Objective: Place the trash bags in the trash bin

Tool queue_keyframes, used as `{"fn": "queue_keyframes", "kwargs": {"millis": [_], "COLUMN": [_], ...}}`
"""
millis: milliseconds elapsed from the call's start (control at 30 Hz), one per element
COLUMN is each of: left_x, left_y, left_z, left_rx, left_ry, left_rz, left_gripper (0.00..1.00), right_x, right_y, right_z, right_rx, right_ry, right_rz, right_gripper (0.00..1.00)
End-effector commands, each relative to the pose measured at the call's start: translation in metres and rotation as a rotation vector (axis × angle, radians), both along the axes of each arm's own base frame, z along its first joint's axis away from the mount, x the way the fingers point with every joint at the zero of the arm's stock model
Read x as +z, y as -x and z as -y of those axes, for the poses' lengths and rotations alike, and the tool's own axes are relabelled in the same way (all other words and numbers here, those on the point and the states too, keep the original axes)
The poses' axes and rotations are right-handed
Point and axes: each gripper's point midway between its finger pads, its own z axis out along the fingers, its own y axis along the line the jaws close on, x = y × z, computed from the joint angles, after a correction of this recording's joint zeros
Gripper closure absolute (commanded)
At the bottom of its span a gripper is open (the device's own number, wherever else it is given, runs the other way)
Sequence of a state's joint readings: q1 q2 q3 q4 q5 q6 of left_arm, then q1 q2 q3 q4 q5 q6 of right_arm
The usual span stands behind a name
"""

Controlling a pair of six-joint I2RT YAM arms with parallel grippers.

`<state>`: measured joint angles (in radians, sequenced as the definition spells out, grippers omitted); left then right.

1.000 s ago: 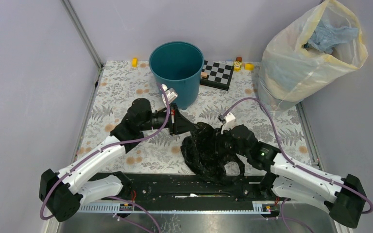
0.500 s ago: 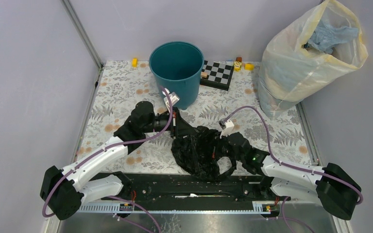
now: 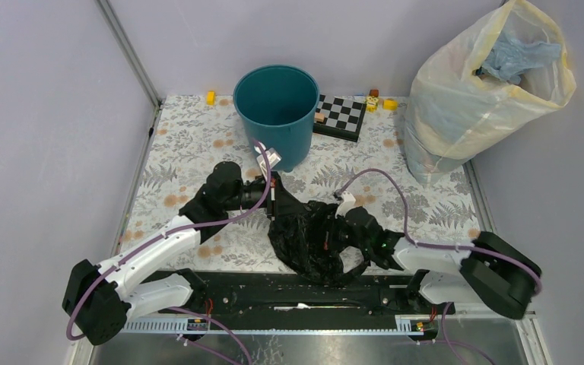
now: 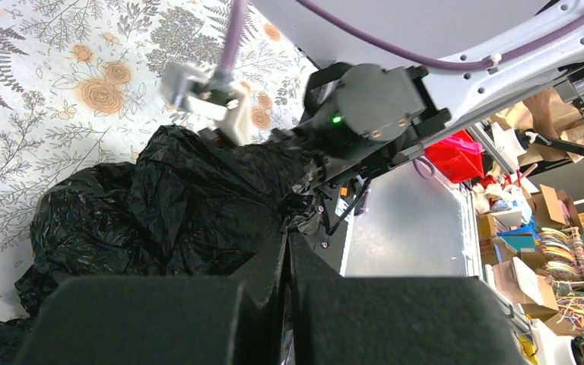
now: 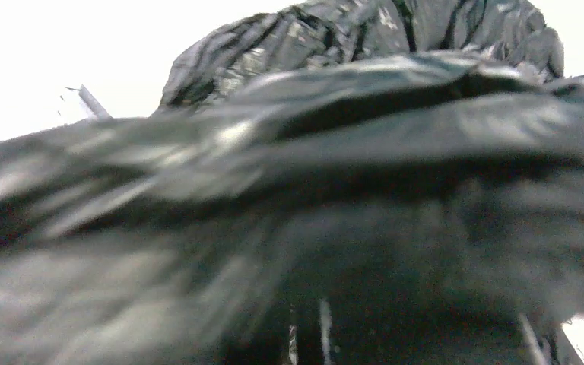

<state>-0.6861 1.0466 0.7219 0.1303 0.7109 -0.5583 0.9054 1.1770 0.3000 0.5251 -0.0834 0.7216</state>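
Okay, near side first: the bag (image 3: 315, 242) is a crumpled heap hanging from the left gripper, on my side of the bin (image 3: 289, 144) and slightly right of it, not touching it. It's bunched with no clean long axis, a little wider than deep.

Right gripper (image 3: 340, 228) is buried in the part of the heap farther from the bin. Its wrist view is nothing but blurred black film, so I can't tell the jaw state.

Left gripper (image 3: 274, 199) sits at the heap's corner nearest the bin. Its fingers (image 4: 258, 266) are closed to a slit with film running into the tips, which I read as a pinch on the bag.

What matters for the move: the bin lies straight beyond the left gripper, so the left arm is the nearer one to carry up and over the rim.

Versus a second ago, the right arm has folded in and moved lower; the left gripper has barely shifted.

Right of the bin: chessboard (image 3: 342, 114), then the sack (image 3: 456, 114).
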Motion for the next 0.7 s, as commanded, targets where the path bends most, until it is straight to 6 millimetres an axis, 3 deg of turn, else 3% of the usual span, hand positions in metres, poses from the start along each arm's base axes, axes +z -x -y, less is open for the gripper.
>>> {"fn": "queue_keyframes", "kwargs": {"millis": [0, 133, 233, 300, 467, 567, 667], "left_x": [0.009, 0.014, 0.042, 0.071, 0.155, 0.183, 0.18], "left_y": [-0.001, -0.005, -0.011, -0.016, -0.009, -0.002, 0.003], "left_z": [0.003, 0.003, -0.002, -0.007, -0.016, -0.022, -0.025], "left_rx": [-0.001, 0.025, 0.076, 0.113, 0.123, 0.126, 0.122], "left_ry": [0.041, 0.037, 0.038, 0.028, 0.064, 0.087, 0.078], "left_rz": [0.041, 0.043, 0.088, 0.127, 0.208, 0.224, 0.225], "left_gripper": [1.0, 1.0, 1.0, 1.0, 1.0, 1.0, 1.0], "right_x": [-0.002, -0.036, -0.05, -0.052, -0.044, -0.03, -0.014], "right_y": [-0.011, -0.027, -0.036, -0.043, -0.061, -0.068, -0.068], "right_z": [-0.023, -0.01, 0.009, 0.021, 0.062, 0.09, 0.114], "right_rx": [-0.014, -0.139, -0.254, -0.32, -0.519, -0.639, -0.712], "right_ry": [-0.036, 0.064, 0.139, 0.176, 0.311, 0.368, 0.401], "right_rz": [-0.055, -0.098, -0.112, -0.105, -0.064, -0.023, 0.025], "right_gripper": [1.0, 1.0, 1.0, 1.0, 1.0, 1.0, 1.0]}}
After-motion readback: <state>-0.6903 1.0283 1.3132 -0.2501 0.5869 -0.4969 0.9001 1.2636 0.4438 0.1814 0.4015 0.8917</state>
